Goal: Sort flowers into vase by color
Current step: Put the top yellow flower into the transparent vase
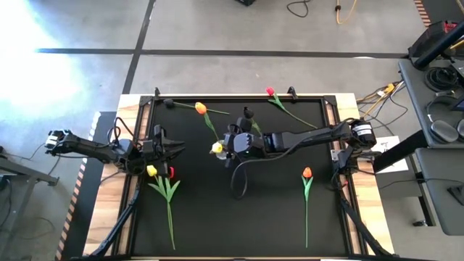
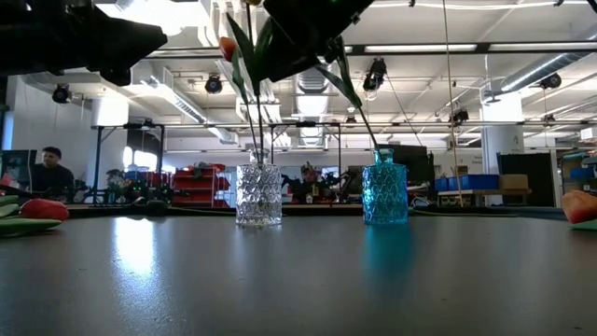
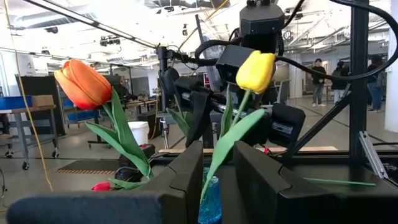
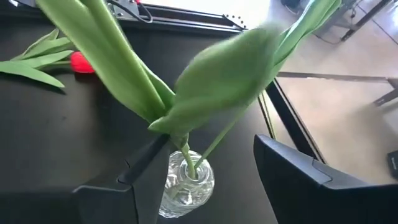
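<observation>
The right hand hangs over the middle of the counter, above the two vases. Its fingers stand apart, with green stems and leaves between them that run down into the neck of the clear glass vase. The pictures do not show whether the fingers press on any stem.

The clear glass vase stands beside a blue glass vase near the counter's centre, the two close but apart. An orange tulip rises from the clear vase. A yellow tulip stands with its stem going down into the clear vase.

The left hand waits at the left edge of the counter, its fingers apart and holding nothing.

Other flowers lie flat on the counter. A second yellow tulip lies near the left edge, a small red flower head just beside it. A dark flower lies near the far edge, left of centre. A pink tulip lies at the far edge, right of centre. A second orange tulip lies toward the right edge, its stem pointing to the near edge.
</observation>
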Robot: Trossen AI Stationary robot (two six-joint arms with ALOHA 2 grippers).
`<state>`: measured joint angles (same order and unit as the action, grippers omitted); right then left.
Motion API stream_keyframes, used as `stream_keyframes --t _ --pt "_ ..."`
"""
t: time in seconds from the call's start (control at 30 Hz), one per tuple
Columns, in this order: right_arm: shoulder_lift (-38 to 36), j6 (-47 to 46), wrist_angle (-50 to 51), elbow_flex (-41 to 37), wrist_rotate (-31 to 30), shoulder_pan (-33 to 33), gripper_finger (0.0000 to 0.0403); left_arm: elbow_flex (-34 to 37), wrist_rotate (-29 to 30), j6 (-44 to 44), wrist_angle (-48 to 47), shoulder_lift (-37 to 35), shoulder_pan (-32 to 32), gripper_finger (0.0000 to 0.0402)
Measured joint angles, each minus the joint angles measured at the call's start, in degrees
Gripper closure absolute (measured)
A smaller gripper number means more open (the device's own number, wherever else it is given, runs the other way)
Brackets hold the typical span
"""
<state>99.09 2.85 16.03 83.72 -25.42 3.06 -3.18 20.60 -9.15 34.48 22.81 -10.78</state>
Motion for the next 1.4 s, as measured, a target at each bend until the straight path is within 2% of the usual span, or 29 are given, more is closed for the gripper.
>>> stream_keyframes --t 0.23,0.5,0.73,0.83,0.9,1.13,1.4 --pt "0.1 -1.8 1.2 0.2 0.0 -0.1 0.0139 0.0 0.0 0.0 0.0 0.0 0.0 0.0326" --pt "0.0 -2.9 11.2 5.0 0.0 0.4 0.0094 0.0 0.0 0.0 -0.1 0.0 0.0 0.0326" --pt "-0.2 -1.9 18.2 8.2 0.1 2.2 0.0098 0.0 0.0 0.0 -0.1 0.0 0.0 0.0326" --pt "-0.2 -4.7 23.7 8.4 0.4 3.0 0.0129 0.0 0.0 -0.1 -0.1 0.0 0.0 0.0326" --pt "0.2 -6.3 24.2 8.0 0.8 3.4 0.0168 0.0 0.0 -0.5 -0.1 0.0 0.0 0.0326" --pt "5.3 -4.1 17.2 7.3 1.9 3.1 0.0368 0.0 0.0 -0.7 -0.3 0.1 0.0 0.0326" --pt "8.0 -2.8 10.0 7.7 0.8 2.6 0.0392 0.0 0.0 -0.9 -0.5 0.8 0.0 0.0326"
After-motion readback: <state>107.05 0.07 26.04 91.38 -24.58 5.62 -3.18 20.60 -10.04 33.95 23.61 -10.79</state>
